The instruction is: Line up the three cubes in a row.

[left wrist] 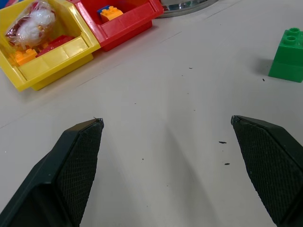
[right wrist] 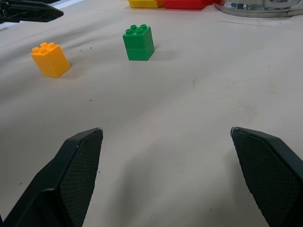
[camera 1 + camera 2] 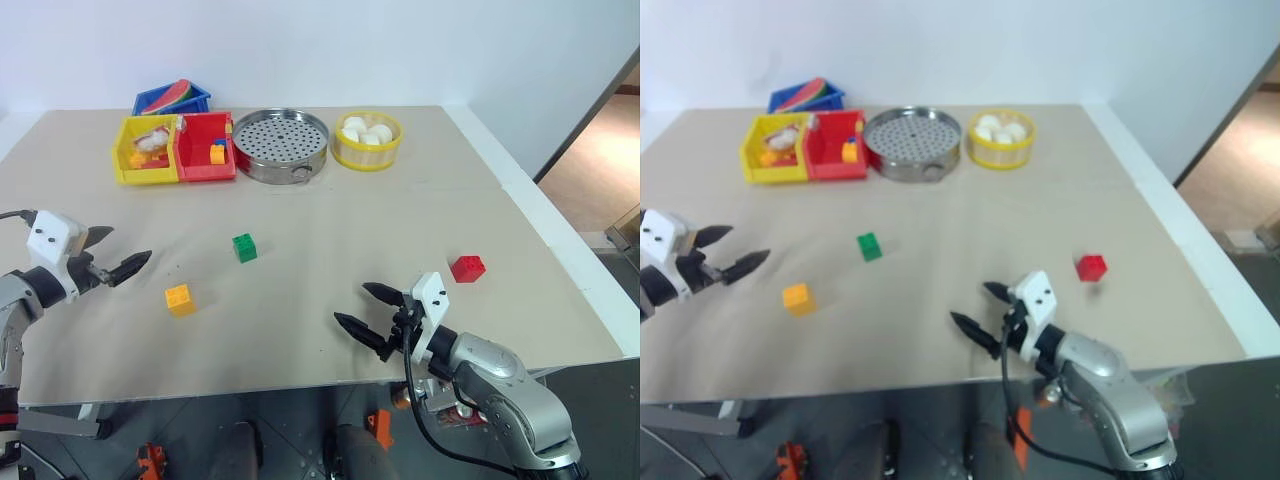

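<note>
No text, label, brand, number or sign can be read on anything in these views.

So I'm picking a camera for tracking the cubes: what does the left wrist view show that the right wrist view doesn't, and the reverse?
Left wrist alone: the insides of the yellow bin and red bin, holding small bricks. Right wrist alone: the yellow-orange cube and the left gripper beyond it. Both share the green cube, bare tabletop, and their own open gripper.

Bright, even light; soft, faint shadows beside the cubes on the worktop (image 3: 330, 220); right eye view slightly blurred.
</note>
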